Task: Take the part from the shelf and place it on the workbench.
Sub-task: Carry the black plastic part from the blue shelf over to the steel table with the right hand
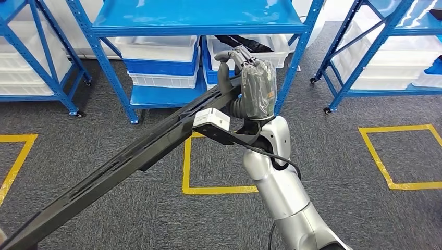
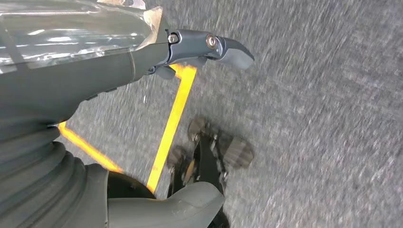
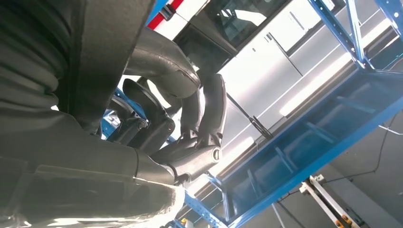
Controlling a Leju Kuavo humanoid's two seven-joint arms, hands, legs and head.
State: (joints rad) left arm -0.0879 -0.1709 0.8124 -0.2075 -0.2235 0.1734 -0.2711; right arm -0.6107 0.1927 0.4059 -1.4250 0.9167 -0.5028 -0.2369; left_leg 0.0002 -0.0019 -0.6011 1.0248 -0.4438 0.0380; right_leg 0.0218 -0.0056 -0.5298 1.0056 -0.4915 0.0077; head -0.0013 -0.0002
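The right robot hand is raised in front of the blue shelf, its fingers curled around the upper end of a long black part. The part slants down across the head view, and its lower end is cut off at the frame's bottom-left corner. Grey carpet with yellow tape squares lies open between the shelf units on every side of the arm. White bins and blue bins fill the lower shelf just behind the hand. In the right wrist view the part crosses the palm and leaves most of the fingers in view. The left robot hand hangs over the carpet with fingers apart, holding nothing; that picture is blurred.
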